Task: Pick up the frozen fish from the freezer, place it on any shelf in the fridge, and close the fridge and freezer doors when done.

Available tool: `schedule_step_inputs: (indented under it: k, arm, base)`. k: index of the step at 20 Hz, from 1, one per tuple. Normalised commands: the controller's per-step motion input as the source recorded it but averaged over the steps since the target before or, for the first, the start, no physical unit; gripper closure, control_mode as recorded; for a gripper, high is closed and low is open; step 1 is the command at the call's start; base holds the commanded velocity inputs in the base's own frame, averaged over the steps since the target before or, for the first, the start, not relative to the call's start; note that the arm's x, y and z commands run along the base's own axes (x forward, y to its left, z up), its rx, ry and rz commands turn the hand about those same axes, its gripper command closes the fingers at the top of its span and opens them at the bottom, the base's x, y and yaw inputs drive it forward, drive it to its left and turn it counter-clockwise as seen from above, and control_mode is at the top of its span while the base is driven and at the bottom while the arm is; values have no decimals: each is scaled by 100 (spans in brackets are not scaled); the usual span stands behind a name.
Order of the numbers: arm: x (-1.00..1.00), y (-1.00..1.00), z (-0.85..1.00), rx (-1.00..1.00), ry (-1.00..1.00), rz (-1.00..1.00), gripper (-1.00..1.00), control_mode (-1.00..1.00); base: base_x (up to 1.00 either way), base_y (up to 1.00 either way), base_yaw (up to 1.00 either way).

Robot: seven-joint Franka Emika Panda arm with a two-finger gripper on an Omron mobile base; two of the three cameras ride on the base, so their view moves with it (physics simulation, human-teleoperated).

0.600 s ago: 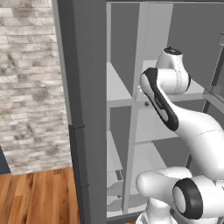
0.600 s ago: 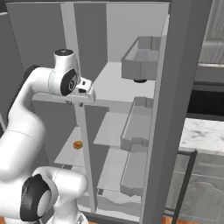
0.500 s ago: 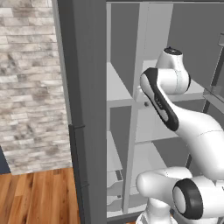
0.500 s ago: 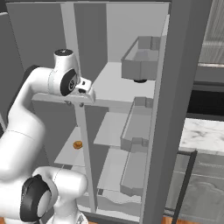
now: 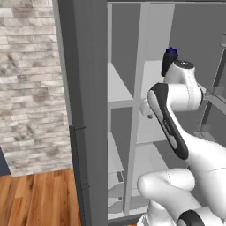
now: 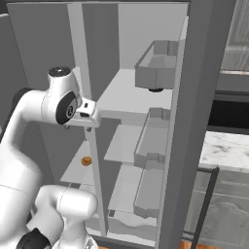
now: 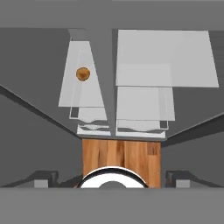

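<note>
My gripper [image 7: 112, 177] looks down from above, in front of the post between the two compartments. It is open: the dark fingertips [image 7: 44, 177] stand far apart with nothing between them. The freezer [image 5: 120, 90] is the narrow left compartment, and its shelves [image 7: 81, 83] lie below me on the left. To their right lie the pale shelves [image 7: 164, 57] of the fridge [image 6: 138, 95]. Both doors stand open: the freezer door [image 5: 86, 114] and the fridge door [image 6: 206, 107] with its rack bins [image 6: 156, 68]. The frozen fish is hidden or out of view.
A dark bottle with a blue cap [image 5: 169, 61] stands on an upper shelf behind my arm. On a freezer shelf lies a small round brown thing [image 7: 83, 73], also [image 6: 86, 160]. A brick wall [image 5: 31, 79] and wood floor [image 5: 39, 198] are to the left, a marble counter [image 6: 226, 148] to the right.
My arm's upper joint has sunk a little, and the dark bottle now shows behind it. The doors and shelves are as before.
</note>
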Motion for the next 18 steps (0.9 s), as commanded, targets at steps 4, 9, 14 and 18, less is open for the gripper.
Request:
schedule_step_inputs:
  k: [4, 9, 14, 18]
  arm:
    - [-43, 0, -19, -4, -23, 0, -100, -100]
    - [-19, 0, -4, -1, -11, 0, -100, -100]
    - [0, 0, 0, 0, 0, 0, -100, 100]
    - [0, 0, 0, 0, 0, 0, -100, 100]
  base:
    - [0, 0, 0]
    - [0, 0, 0]
    - [0, 7, 0]
    - [0, 30, 0]
